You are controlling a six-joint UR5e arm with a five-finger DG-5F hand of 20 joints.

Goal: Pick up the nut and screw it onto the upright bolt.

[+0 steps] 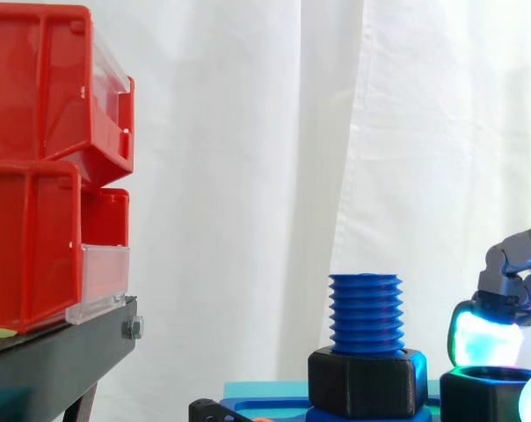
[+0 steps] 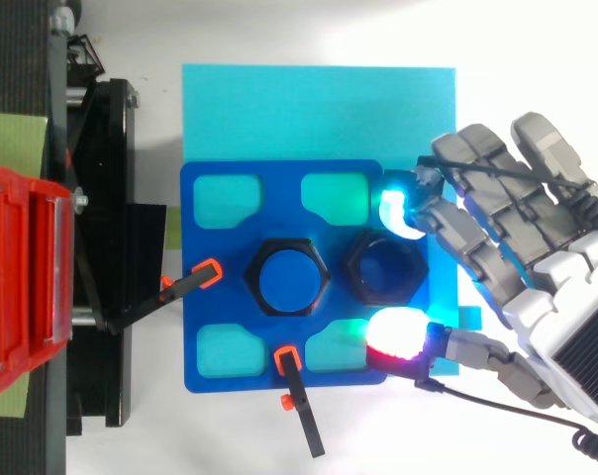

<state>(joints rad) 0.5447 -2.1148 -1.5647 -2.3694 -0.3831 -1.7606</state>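
Item: hand (image 2: pixel 522 223) – fingers loosely spread and gripping nothing; one cyan-glowing fingertip (image 2: pixel 391 210) and the thumb's red-and-white pad (image 2: pixel 398 334) stand on opposite sides of the nut, both apart from it

Item: nut (image 2: pixel 354 267) – black, hexagonal, lying flat with its bore upward on the blue plate, between the fingertip and the thumb pad, just ahead of the palm; in the side view the cyan pad sits above its upper rim

Item: bolt (image 1: pixel 365 315) – blue, threaded, upright with another black hex nut low on its thread; just beyond the loose nut from the hand

Item: blue plate (image 2: pixel 205 327) – recessed pockets at its corners, under the fingertips and reaching away from the hand; lies on a cyan mat (image 2: pixel 319 109) on the white tabletop (image 2: pixel 537 59)

Item: two black clamps with orange tips (image 2: pixel 185 287) (image 2: pixel 299 401) – on the plate's edges past the bolt, away from the hand

Item: red bins (image 1: pixel 37 176) – stacked on a black stand (image 1: pixel 54 352), far side of the plate from the hand, before a white curtain (image 1: pixel 265 132)
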